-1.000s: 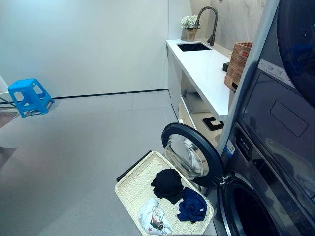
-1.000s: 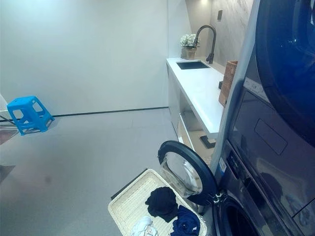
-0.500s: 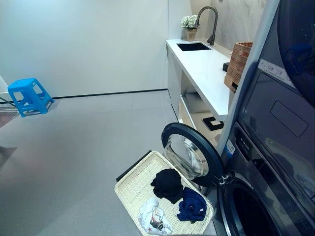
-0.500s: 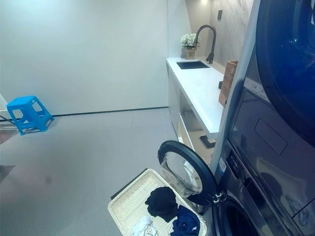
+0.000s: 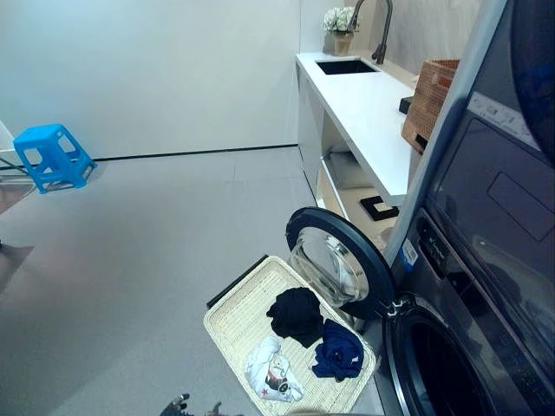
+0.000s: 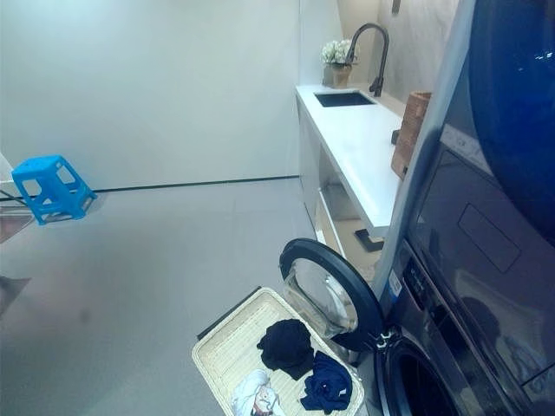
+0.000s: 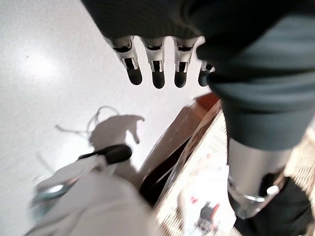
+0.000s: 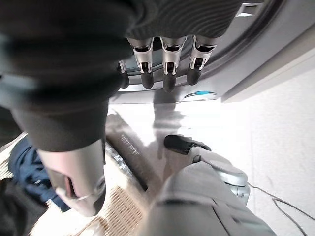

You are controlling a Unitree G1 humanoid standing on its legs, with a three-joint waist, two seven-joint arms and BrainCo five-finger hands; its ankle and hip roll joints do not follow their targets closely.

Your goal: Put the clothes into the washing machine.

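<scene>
Camera tilted down; three clothes in basket.

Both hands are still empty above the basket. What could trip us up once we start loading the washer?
1. The open washer door hangs over the back edge of the basket; an arm reaching for the black garment could bump it.
2. The black garment and the blue garment touch, so grabbing one may drag the other.
3. The left hand and right hand both hang open with nothing held; a shallow pinch could drop cloth on the floor short of the drum.
</scene>
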